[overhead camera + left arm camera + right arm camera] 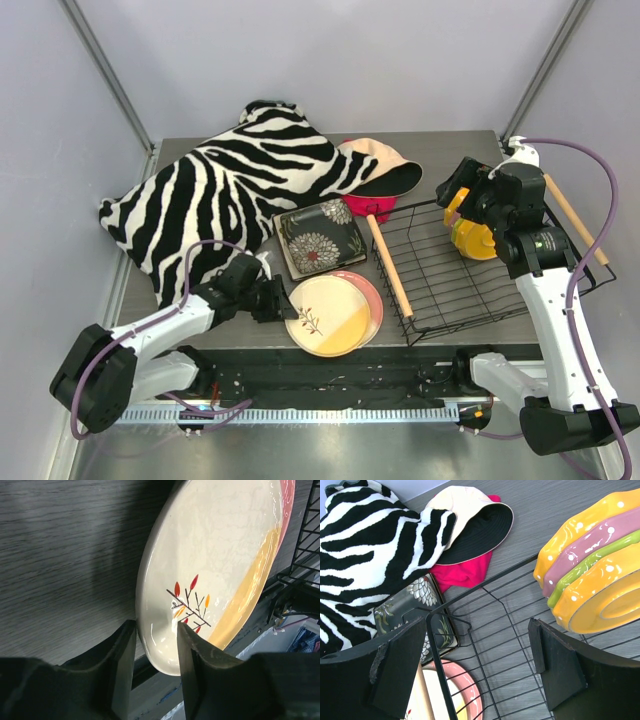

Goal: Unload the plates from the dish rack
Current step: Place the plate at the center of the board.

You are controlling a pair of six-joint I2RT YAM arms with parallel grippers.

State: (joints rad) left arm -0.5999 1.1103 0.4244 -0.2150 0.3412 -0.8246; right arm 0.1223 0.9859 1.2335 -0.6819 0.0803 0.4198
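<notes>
A round cream plate [325,315] with a twig pattern and a yellow band lies on a pink plate [372,300], left of the dish rack [450,290]. My left gripper [278,300] straddles the cream plate's [215,565] near rim. One finger [195,655] lies over the rim, the other stands off it with a gap, so the gripper [155,630] is still closing. A dark square plate [318,240] with a big flower lies behind these. Inside the rack [485,645] an orange dotted plate [472,238] stands on edge. My right gripper [462,200] hovers wide open beside that plate [590,585], holding nothing [480,665].
A zebra-striped cloth [220,190] covers the back left, with a peach hat [375,165] and a red cloth [368,207] beside it. The rack's wooden handles [388,265] [575,218] run along its left and right sides. The stacked plates sit near the table's front edge.
</notes>
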